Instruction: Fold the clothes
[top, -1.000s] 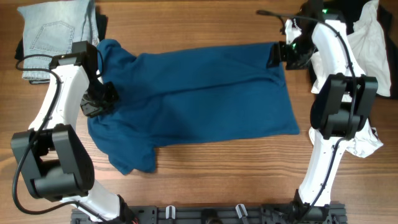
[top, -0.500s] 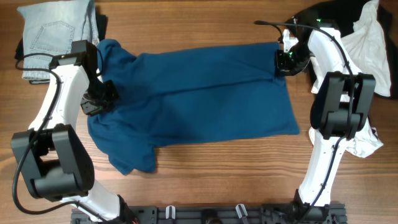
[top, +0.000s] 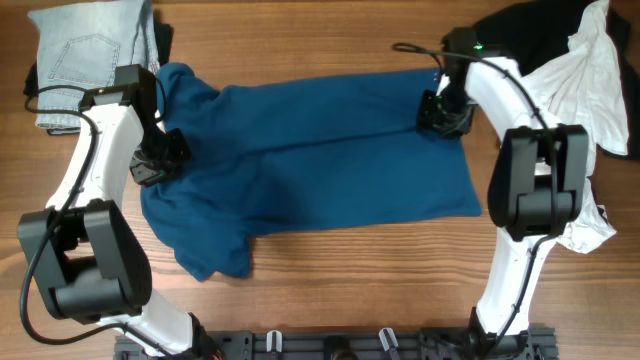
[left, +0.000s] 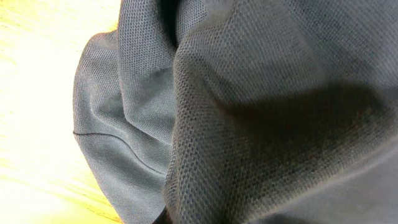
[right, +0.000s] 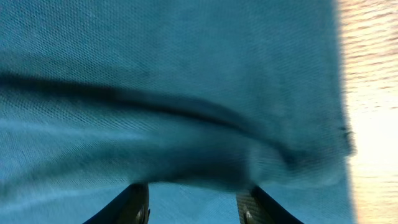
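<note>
The long dark blue garment (top: 320, 150) lies spread across the middle of the bench (top: 350, 290), with its bunched end at the left of the overhead frame and its straight edge at the right. The folded jeans (top: 90, 50) sit in the upper left corner, and the black garment (top: 520, 30) and white garment (top: 595, 70) are heaped in the upper right. The left fingers (top: 155, 162) are together, pressed into the blue cloth near its left end, though whether they pinch a fold cannot be told; the right fingers (top: 440, 110) stand apart over the garment's upper right corner
</note>
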